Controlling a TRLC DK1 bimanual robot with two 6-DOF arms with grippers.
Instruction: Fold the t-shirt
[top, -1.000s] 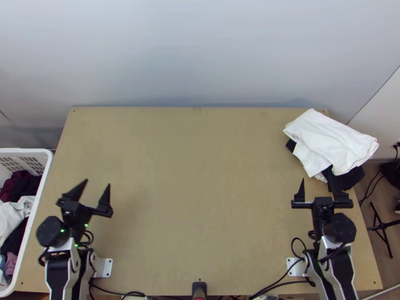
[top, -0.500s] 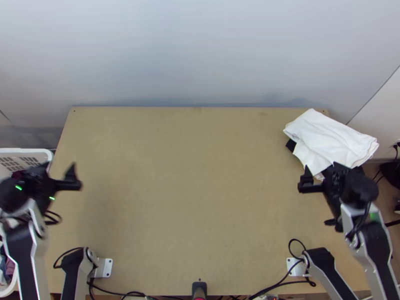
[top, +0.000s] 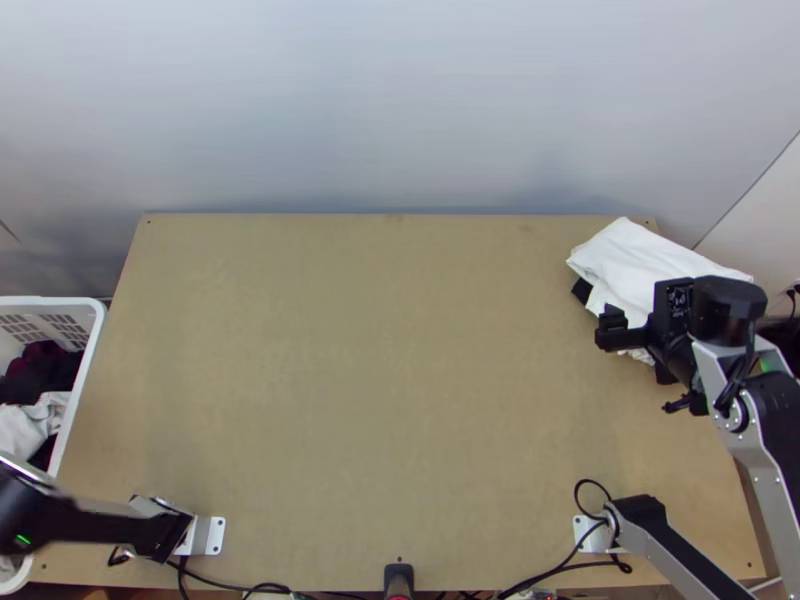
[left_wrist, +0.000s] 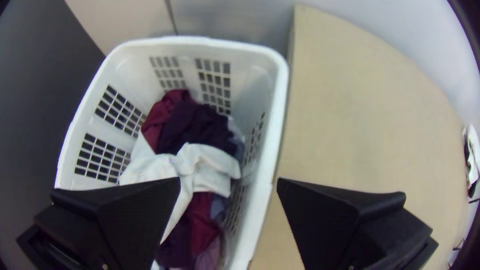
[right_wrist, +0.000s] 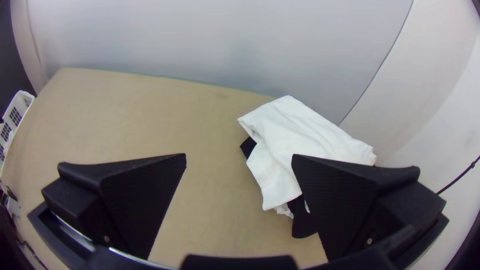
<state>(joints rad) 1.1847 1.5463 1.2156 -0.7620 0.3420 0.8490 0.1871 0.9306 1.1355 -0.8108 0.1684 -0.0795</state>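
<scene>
While the white cloth (top: 640, 262) sits unmoved at the table's (top: 380, 380) far right, I've swung my left gripper (left_wrist: 229, 181) towards the basket (left_wrist: 280, 85) and my right gripper (top: 640, 335) nearer the cloth, fingers apart on both.

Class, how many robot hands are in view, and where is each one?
2. The left hand faces the laundry basket; the right hand is near the white cloth on the table's right side.
</scene>
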